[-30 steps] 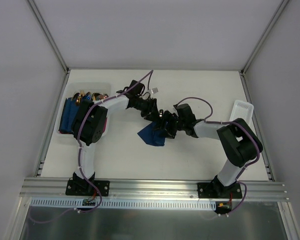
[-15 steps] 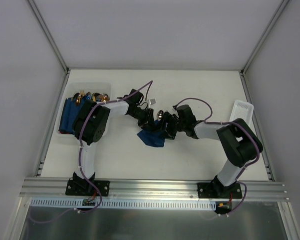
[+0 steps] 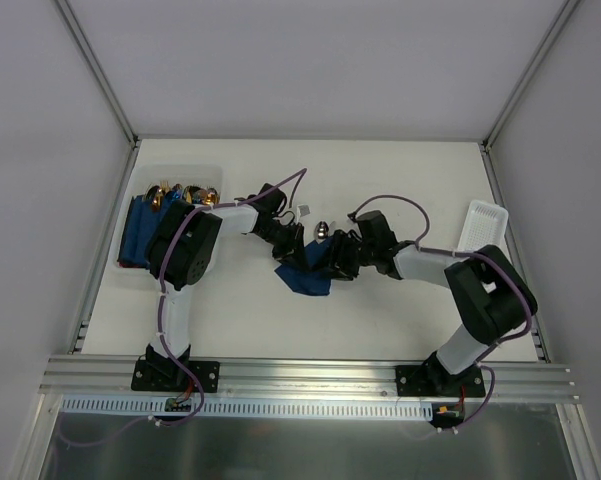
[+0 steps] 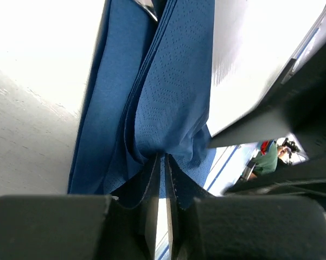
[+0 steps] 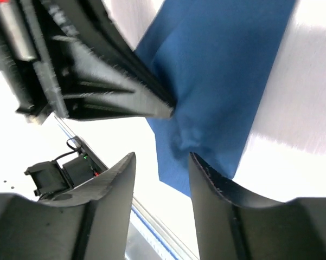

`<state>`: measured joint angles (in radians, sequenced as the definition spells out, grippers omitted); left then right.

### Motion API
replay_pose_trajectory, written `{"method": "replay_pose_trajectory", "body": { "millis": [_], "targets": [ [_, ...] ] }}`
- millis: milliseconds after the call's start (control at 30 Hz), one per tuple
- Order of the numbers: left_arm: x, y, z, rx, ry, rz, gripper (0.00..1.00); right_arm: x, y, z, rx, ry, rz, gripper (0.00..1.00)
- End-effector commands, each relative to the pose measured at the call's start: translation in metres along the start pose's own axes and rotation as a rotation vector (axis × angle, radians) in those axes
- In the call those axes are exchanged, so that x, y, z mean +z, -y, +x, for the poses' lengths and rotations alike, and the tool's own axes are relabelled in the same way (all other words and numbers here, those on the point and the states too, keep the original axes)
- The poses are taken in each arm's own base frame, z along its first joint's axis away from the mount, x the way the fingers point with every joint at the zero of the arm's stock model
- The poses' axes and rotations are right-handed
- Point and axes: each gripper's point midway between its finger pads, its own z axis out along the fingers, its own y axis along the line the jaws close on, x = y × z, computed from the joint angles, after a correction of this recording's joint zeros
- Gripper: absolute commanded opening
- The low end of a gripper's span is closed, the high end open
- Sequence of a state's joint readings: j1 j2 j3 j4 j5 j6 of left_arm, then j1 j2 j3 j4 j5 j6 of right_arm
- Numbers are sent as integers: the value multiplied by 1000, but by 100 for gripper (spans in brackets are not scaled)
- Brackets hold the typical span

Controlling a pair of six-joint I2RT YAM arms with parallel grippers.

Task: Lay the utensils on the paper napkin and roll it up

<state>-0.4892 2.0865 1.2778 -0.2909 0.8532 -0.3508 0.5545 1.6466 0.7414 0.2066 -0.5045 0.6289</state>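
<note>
1. Centre of the overhead frame: thin dark navy blue paper napkin, bunched on the white table, just below both gripper tips.
2. Left gripper: pressed together, pinching a fold of the napkin, lower middle of the left wrist frame.
3. Top edge of that frame, among the folds: sliver of a silver-grey metal utensil.
4. Right gripper: spread, napkin edge visible through the gap; contact impossible to tell.
5. Upper left of the overhead frame: clear plastic bin of dark blue bundles with copper-gold tips. Far right: white tray.
</note>
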Motion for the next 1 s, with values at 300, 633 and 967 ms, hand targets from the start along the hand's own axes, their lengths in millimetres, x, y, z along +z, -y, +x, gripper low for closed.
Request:
{"method": "replay_pose_trajectory", "body": {
  "millis": [300,633,967],
  "targets": [
    [-2,-8,2,-11,-4,-26,7,-21,-19,-9,-87,57,37,18],
    [-6,-8,-2,-18,8,-20,7,2,-9,5,-105,12,87,9],
    [-43,35,-20,70,97,56,16,15,30,25,-81,-52,212,8]
  ]
}}
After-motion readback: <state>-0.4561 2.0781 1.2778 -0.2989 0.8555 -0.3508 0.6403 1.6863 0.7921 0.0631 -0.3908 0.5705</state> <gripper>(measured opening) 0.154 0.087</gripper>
